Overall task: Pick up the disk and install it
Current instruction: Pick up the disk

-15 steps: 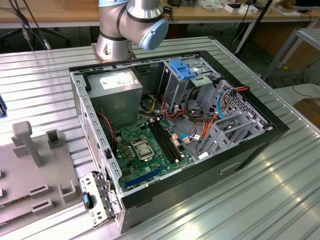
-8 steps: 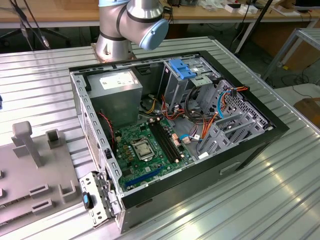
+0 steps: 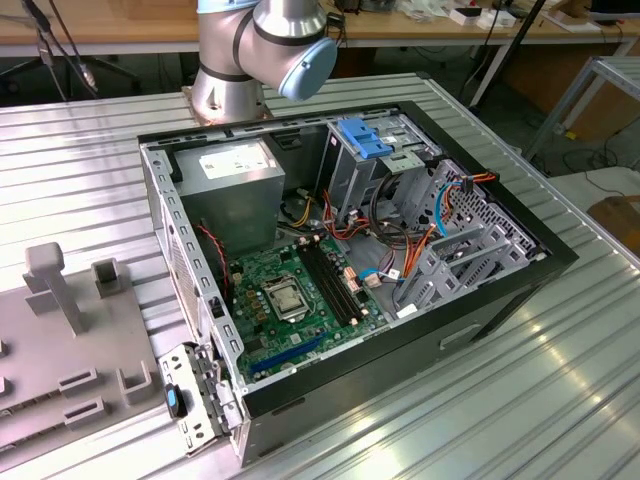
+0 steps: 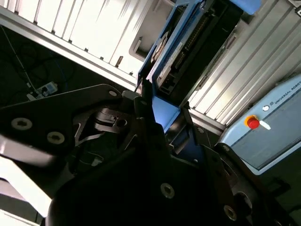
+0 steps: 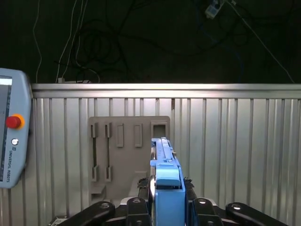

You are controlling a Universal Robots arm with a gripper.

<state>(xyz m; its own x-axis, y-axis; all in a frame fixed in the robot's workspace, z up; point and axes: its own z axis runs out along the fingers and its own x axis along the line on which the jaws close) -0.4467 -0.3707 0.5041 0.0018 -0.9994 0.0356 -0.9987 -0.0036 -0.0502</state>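
My end effector (image 5: 165, 190) is closed on the disk (image 5: 162, 157), with its jaws pressed against the disk's two flat sides. In the first wrist view I see the disk edge-on, standing out from between the jaws with its blue plastic facing the camera. In the second wrist view the disk (image 4: 188, 47) reaches away from my end effector (image 4: 164, 115), showing a blue rail (image 4: 157, 47) along one side and a darker body beside it. The disk hangs in the air, clear of the ribbed metal worktop (image 5: 235, 141). A grey fixture plate (image 5: 122, 150) with slots and raised blocks lies flat on the worktop beyond the disk, and a teach pendant (image 5: 11, 136) with a red button rests on the same surface, well apart from the plate.

In the exterior view the open computer case (image 3: 560, 255) lies on its side in the middle of the worktop (image 3: 500, 400), with the green motherboard (image 3: 290, 290) face up inside. The grey power-supply box (image 3: 235, 170) sits in the far corner of the case, and the metal drive cage (image 3: 365, 140) with its blue latch stands just beside it, toward the exterior view's right. The fixture plate (image 3: 60, 370) lies at the exterior view's left, apart from the case.
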